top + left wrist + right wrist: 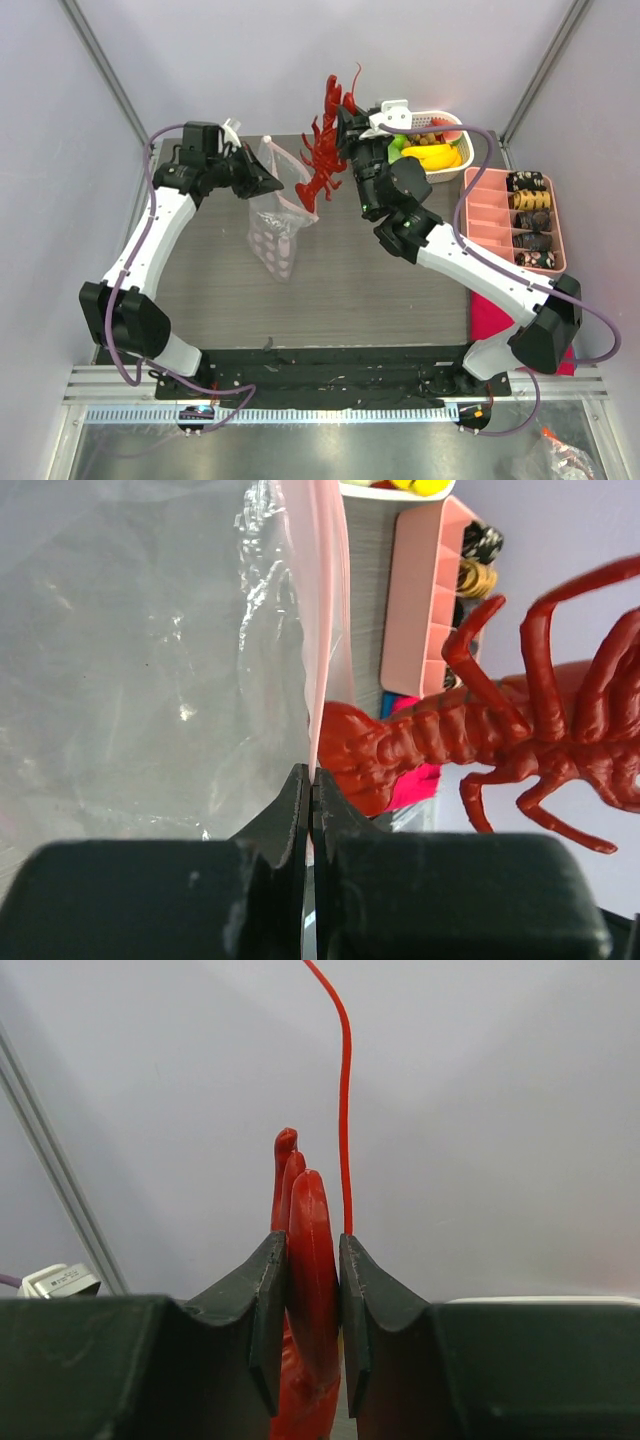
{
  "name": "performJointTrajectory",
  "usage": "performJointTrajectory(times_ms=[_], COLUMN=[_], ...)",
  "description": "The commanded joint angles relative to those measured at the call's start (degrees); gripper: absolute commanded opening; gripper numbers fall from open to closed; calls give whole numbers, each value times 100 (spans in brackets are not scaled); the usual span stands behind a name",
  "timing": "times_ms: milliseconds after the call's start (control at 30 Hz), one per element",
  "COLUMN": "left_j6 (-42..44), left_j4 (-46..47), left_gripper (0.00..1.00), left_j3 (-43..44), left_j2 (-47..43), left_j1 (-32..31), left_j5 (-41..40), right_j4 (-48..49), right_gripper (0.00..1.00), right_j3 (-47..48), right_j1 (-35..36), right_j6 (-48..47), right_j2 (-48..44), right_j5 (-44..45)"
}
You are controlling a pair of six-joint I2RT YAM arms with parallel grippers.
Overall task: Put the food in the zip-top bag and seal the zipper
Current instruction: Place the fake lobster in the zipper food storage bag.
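- Centrally, the grey table (350,290) bears everything.
- At its 10 o'clock the clear zip-top bag (275,225) hangs lifted, with the pinkish zipper (325,630) along its top edge.
- A pink tray (485,215) sits at 3 o'clock.
- A white basket (455,122) at 1 o'clock holds yellow bananas (435,155).
- The red toy lobster (325,160) hangs in the air, its tail just beside the bag's mouth at the bag's 2 o'clock.
- The left gripper (310,800) is clenched on the bag's mouth edge.
- The right gripper (313,1290) grasps the lobster by a claw.
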Motion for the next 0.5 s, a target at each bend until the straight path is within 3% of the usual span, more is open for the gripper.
performJointTrajectory(times_ms=[0, 467], left_j6=[-614, -1686], left_j4=[926, 2675], left_gripper=[0, 0], left_j3=[-277, -1279], left_j2=[-230, -607], left_j1=[202, 220], left_j5=[754, 1238], right_j4=[274, 651], right_gripper=[1, 1], right_j3=[282, 45], right_j1=[18, 62], right_j6=[448, 440], right_j2=[-350, 115], right_j5=[64, 266])
